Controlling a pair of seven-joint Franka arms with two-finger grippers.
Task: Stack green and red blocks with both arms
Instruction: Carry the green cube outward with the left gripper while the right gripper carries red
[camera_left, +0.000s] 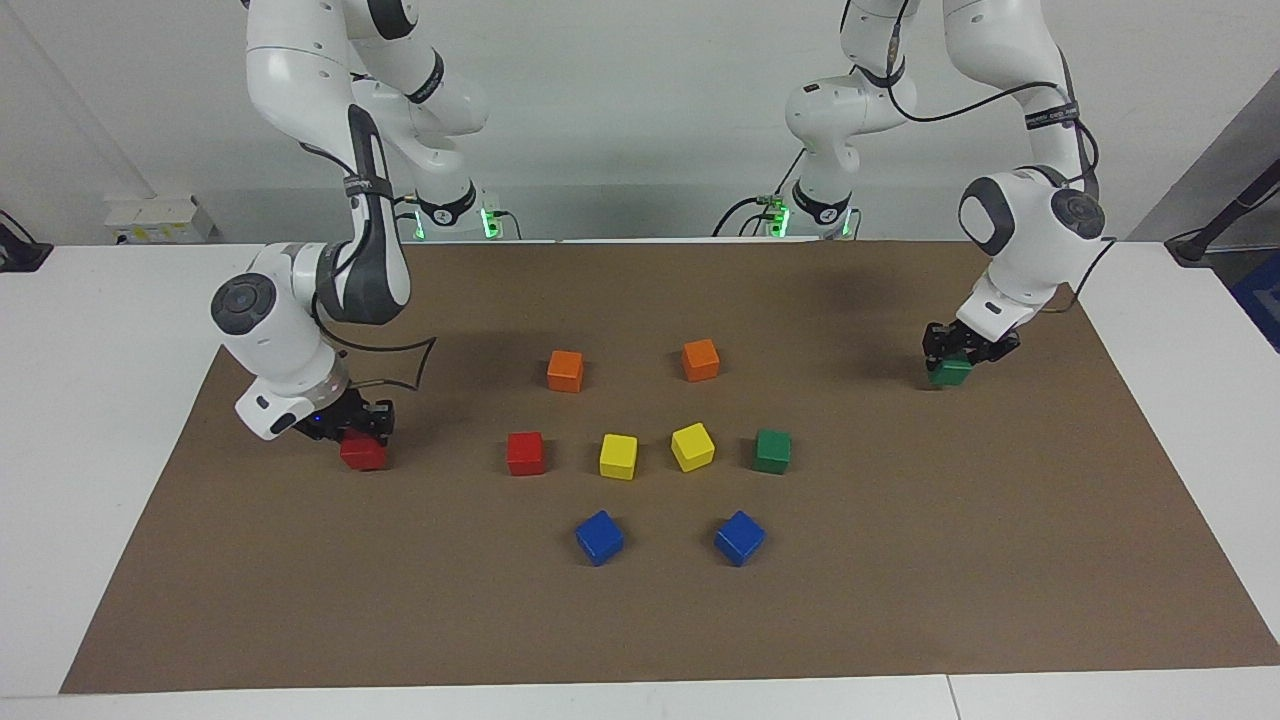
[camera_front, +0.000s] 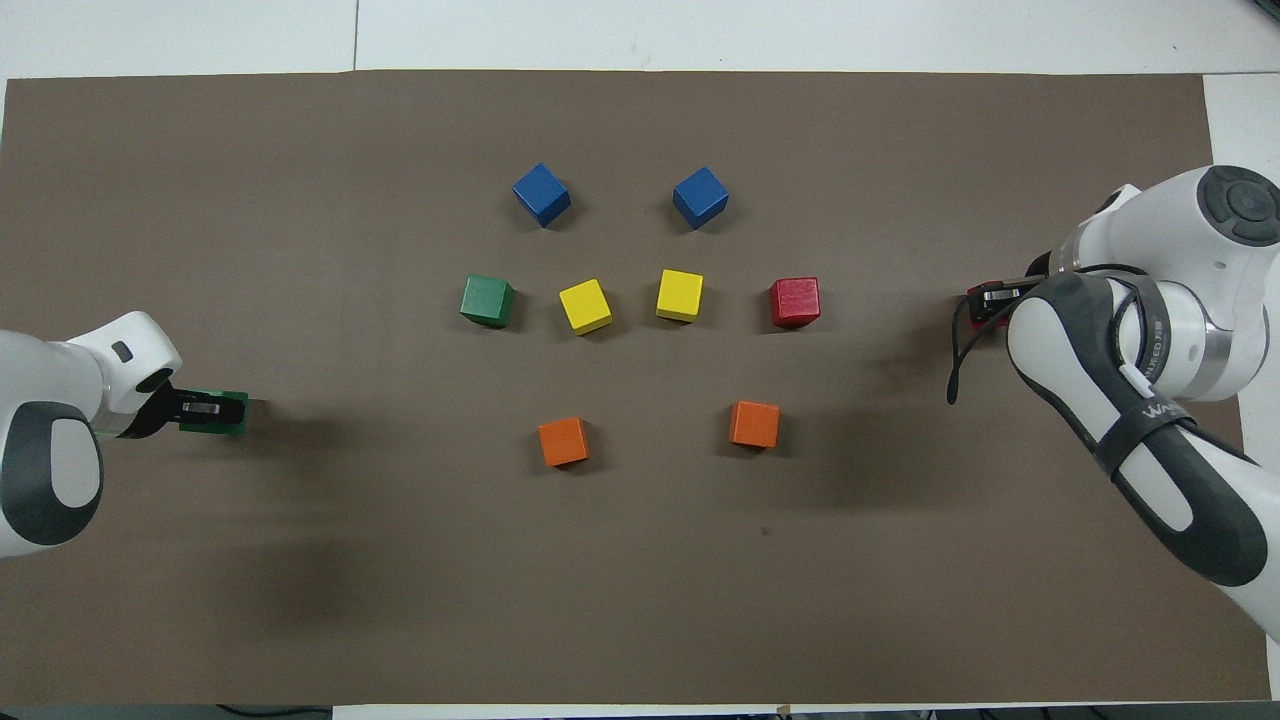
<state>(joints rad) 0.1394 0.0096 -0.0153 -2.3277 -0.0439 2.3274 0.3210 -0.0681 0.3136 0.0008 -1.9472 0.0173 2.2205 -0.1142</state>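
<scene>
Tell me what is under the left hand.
A green block sits on the brown mat under the left hand. The hand covers its top, so the contact cannot be seen.

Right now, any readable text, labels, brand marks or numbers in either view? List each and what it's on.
No text reads in full in either view.
"WA...": white print, cut off, on the black strap round the right arm; the rest is too blurred.
Black strap on the left arm: white print, too small to read.
Blocks, brown mat, left gripper and right gripper: no lettering visible.
</scene>
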